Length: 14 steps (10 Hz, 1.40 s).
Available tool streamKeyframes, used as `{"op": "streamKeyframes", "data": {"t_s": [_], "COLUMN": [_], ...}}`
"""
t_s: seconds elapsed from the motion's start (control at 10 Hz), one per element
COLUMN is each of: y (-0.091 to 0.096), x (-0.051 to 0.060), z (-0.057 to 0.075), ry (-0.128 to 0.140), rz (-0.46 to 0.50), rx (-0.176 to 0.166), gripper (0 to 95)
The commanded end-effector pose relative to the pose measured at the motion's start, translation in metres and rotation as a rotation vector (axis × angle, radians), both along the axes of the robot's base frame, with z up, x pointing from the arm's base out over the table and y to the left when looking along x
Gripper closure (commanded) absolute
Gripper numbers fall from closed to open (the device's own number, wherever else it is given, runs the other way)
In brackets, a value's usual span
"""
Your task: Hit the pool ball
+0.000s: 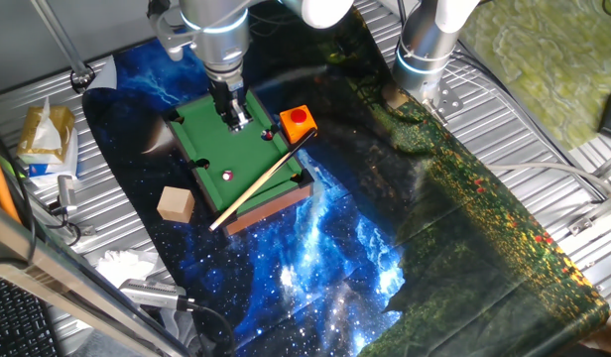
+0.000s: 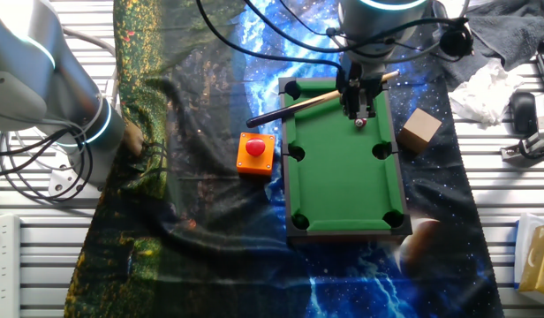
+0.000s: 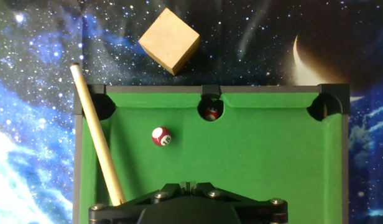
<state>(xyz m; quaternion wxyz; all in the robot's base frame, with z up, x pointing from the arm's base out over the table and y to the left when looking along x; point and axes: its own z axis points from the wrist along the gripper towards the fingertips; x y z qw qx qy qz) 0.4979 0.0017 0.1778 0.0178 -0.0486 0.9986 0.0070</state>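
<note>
The pool ball is a small glossy red ball with a white spot. It lies on the green felt of the mini pool table, ahead and slightly left of my gripper. It also shows in one fixed view. A darker maroon ball sits in the middle side pocket. My gripper hangs over the table with its jaws shut and empty. In the other fixed view my gripper is just above the ball.
A wooden cue stick lies along the table's short end, left of the ball. A tan wooden cube sits outside the long rail. An orange block with a red button stands beside the opposite rail.
</note>
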Motion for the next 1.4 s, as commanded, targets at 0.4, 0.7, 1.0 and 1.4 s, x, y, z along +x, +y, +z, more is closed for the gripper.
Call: {"op": "streamKeyframes", "data": {"t_s": [0.4,0.7,1.0,1.4], "y": [0.022,0.031,0.039,0.044], "x": [0.006,0.012,0.015,0.018], "z": [-0.011,-0.021,-0.034,-0.046], "ry": [-0.002,-0.004,-0.013,-0.017], "rz": [0.007,0.019,0.004,-0.003], "rx": [0.006,0.031,0.052,0.069], "gripper": [95.0,95.0,95.0,95.0]}}
